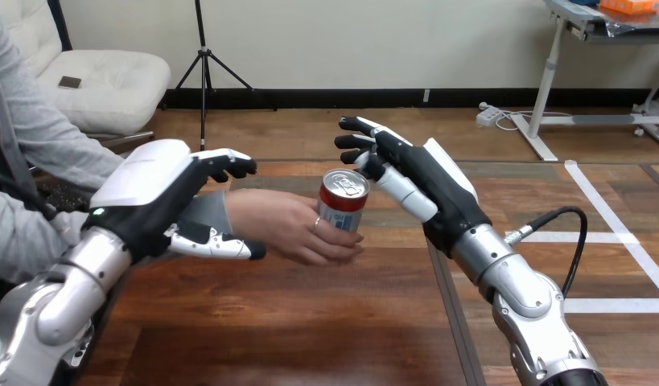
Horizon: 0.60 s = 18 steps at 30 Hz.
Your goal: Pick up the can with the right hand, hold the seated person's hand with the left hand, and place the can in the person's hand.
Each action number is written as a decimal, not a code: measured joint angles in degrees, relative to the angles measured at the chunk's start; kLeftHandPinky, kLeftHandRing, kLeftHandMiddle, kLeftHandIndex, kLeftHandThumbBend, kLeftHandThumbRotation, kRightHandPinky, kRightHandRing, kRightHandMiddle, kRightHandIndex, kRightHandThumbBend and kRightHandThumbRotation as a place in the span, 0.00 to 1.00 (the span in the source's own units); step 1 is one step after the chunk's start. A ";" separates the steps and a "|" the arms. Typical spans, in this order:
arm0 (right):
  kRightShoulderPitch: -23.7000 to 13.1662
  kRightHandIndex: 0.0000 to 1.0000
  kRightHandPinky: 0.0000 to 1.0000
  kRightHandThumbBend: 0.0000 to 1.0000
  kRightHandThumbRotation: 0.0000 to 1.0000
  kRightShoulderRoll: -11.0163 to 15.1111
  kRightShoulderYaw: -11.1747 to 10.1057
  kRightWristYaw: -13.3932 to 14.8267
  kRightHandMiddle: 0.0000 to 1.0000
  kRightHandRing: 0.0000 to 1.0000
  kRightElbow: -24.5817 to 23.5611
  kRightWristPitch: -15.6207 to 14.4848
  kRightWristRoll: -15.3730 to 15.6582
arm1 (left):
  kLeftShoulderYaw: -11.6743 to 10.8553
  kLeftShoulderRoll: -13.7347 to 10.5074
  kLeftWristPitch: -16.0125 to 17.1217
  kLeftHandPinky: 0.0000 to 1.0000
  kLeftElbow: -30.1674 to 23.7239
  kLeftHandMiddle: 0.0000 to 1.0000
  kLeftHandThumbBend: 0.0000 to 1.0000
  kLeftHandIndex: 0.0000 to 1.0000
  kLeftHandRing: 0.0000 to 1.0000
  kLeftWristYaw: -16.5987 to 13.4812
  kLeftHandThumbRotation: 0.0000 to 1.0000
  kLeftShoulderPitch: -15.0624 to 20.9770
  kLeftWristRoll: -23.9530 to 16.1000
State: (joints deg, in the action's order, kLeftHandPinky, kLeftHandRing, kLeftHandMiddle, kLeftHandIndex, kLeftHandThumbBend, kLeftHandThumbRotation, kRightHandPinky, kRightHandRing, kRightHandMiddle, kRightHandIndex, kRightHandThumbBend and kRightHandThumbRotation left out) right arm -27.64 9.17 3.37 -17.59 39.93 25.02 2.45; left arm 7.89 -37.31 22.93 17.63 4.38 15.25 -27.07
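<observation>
A red and white can [342, 203] with a silver lid stands upright in the person's hand [282, 225], whose fingers wrap its lower half above the table's middle. My left hand [149, 189] brackets the person's wrist from the left, with its fingers curled over the grey sleeve and its thumb [217, 244] underneath. My right hand [426, 181] is just right of the can, open, with its fingers spread and straight. Its thumb reaches toward the can's top rim; I cannot tell whether it touches.
The wooden table [294, 330] stretches below both arms, with a dark seam [451, 305] running toward me right of centre. The person's sleeved arm [36, 145] comes in from the left edge.
</observation>
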 measured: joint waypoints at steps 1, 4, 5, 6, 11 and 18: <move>0.13 0.91 0.82 1.00 1.00 0.01 -0.07 -0.19 0.87 0.84 0.00 0.11 -0.25 | -0.20 0.01 0.01 0.69 -0.06 0.78 0.86 0.78 0.76 0.02 0.45 -0.23 0.46; 0.53 0.91 0.82 1.00 1.00 0.04 -0.29 -0.64 0.87 0.85 0.00 0.55 -0.64 | -0.83 0.07 0.17 0.67 -0.12 0.78 0.84 0.78 0.75 0.05 0.44 -0.98 2.13; 0.69 0.90 0.82 1.00 1.00 0.07 -0.35 -0.75 0.87 0.85 0.00 0.71 -0.80 | -1.16 0.15 0.31 0.65 -0.13 0.78 0.83 0.77 0.75 0.05 0.44 -1.31 2.69; 0.83 0.90 0.82 1.00 1.00 0.09 -0.41 -0.88 0.87 0.85 0.00 0.79 -0.98 | -1.41 0.20 0.42 0.64 -0.13 0.78 0.82 0.77 0.75 0.05 0.44 -1.60 3.28; 1.66 0.90 0.82 1.00 1.00 0.11 -1.16 -1.72 0.87 0.85 0.00 1.14 -2.27 | -3.02 0.72 1.68 0.61 -0.15 0.77 0.76 0.76 0.74 -0.10 0.43 -3.44 6.84; 2.94 0.90 0.82 1.00 1.00 0.27 -2.31 -2.71 0.88 0.85 -0.04 1.34 -4.17 | -5.88 2.96 6.61 0.60 0.04 0.79 0.62 0.76 0.76 0.87 0.43 -6.71 16.09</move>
State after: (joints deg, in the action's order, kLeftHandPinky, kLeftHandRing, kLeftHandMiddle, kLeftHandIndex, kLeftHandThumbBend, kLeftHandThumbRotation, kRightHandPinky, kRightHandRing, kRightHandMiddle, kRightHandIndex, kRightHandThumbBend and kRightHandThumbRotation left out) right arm -24.70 9.44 1.06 -20.29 39.89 26.36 -1.72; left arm 2.01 -34.35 29.54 17.67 5.25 8.54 -10.98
